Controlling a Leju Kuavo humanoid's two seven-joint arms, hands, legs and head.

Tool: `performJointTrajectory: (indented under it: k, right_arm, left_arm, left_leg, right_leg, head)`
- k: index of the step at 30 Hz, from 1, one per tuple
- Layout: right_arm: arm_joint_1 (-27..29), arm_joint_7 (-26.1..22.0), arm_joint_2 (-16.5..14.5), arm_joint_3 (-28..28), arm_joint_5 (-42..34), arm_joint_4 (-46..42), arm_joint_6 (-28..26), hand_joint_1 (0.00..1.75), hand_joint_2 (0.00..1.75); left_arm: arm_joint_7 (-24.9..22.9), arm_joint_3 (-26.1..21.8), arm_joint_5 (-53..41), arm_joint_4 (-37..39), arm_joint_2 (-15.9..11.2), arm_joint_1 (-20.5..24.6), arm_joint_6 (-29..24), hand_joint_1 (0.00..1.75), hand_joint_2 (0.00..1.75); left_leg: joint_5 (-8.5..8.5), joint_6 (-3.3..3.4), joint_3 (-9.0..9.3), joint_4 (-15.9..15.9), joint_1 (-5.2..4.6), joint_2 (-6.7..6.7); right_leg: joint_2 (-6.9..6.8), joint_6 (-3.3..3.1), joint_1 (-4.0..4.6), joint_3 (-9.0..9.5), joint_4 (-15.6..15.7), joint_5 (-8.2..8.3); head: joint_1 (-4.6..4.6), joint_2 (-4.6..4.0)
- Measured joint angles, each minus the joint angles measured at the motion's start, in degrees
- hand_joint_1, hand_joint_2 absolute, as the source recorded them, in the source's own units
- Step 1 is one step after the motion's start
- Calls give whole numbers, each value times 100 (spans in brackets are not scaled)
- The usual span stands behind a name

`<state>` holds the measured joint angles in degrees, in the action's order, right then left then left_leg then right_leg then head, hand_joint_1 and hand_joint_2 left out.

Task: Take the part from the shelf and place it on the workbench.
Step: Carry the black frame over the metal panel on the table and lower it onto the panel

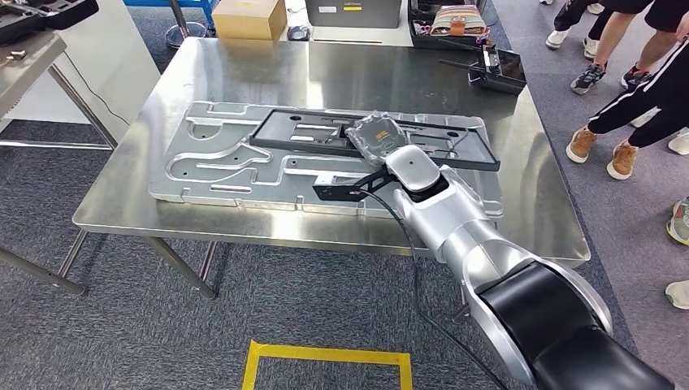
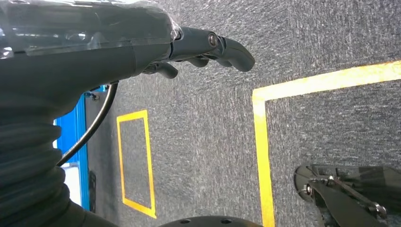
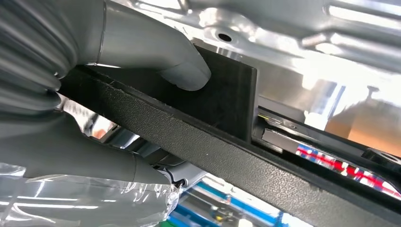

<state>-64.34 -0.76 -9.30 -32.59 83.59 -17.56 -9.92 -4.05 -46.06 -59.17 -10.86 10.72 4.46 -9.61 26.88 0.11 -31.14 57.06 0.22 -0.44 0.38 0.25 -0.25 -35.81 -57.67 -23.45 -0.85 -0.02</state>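
R hand (image 1: 375, 134) thumb under part (image 1: 325, 130)

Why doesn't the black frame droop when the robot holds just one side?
The black frame probably is stiff plastic: its long bars look straight. It likely is light, being thin with some openings. Its grainy surface under the right hand probably helps grip.

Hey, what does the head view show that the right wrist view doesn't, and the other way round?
Head view alone: the whole steel workbench, the big silver panel lying on it, a cardboard box behind, people's legs to the right, and yellow floor tape.
Right wrist view alone: the grey thumb pressed on the part's flat black surface, up close.
Both: the right hand gripping the black frame part over the silver panel.
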Motion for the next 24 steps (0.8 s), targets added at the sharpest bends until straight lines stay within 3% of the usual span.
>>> performJointTrajectory:
  k: [7, 24]
  right_arm:
    - [-5, 384, -78, -389, 329, 1, 218, 175, 175]
    - [45, 528, -76, -535, 362, 2, 109, 175, 175]
  left_arm:
    - [-60, -15, -148, 0, 6, 9, 59, 0, 175]
    - [-122, -23, -247, 0, -7, -13, -51, 0, 175]
  left_leg:
    - [0, 0, 0, 1, -1, 0]
    - [1, 0, 2, 2, -1, 1]
  right_leg:
    - [-2, 1, -5, 0, 0, 0]
    - [-1, 0, -5, 0, 1, 0]
  head:
    - [0, 0]
    - [0, 0]
